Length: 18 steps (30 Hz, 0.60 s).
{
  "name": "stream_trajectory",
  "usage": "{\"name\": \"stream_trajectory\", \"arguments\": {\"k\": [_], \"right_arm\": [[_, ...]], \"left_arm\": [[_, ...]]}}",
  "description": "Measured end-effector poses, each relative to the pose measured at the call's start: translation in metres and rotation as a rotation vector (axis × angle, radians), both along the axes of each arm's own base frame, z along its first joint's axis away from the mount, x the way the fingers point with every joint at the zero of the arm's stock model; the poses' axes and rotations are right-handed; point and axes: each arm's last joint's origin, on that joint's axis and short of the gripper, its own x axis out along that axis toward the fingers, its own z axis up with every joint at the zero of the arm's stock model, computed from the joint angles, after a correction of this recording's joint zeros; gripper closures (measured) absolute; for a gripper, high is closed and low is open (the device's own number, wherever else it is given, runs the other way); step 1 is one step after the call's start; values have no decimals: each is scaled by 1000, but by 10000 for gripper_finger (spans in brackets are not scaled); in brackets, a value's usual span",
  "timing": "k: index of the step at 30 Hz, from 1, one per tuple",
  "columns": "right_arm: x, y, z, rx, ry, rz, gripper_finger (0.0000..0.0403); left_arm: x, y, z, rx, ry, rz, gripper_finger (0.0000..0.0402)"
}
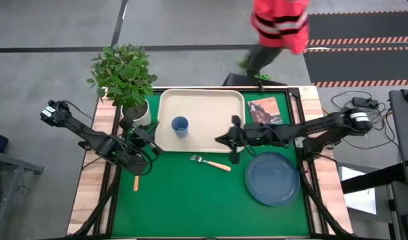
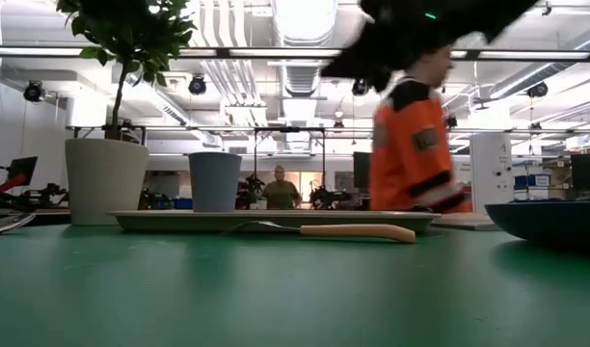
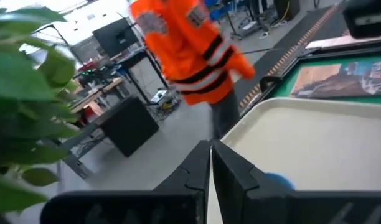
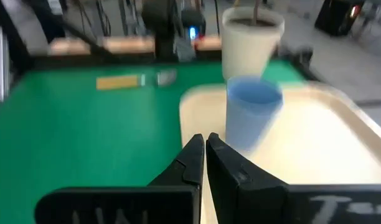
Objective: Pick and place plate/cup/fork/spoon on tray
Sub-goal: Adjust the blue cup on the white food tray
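Note:
The blue cup (image 1: 180,126) stands upright on the cream tray (image 1: 211,105); it also shows in the right wrist view (image 4: 253,115). The fork (image 1: 211,163) lies flat on the green mat just near of the tray. The spoon (image 1: 136,181) lies on the mat at the left, its bowl end under my left arm. The slate-blue plate (image 1: 273,177) rests on the mat at the right. My left gripper (image 1: 151,143) is shut and empty beside the tray's near left corner. My right gripper (image 1: 221,141) is shut and empty, raised over the tray's near right part.
A white plant pot (image 1: 134,110) with a leafy plant stands off the tray's far left corner. A picture-covered booklet (image 1: 264,110) lies right of the tray. A person in an orange top (image 1: 277,27) is behind the table's far edge.

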Motion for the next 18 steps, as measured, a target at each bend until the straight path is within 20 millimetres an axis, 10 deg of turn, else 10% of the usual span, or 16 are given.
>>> {"name": "stream_trajectory", "arguments": {"k": [18], "right_arm": [[131,-27,-64,-51,184,-25,394]], "left_arm": [[-11,7,-10,80,40,28,401]]}}
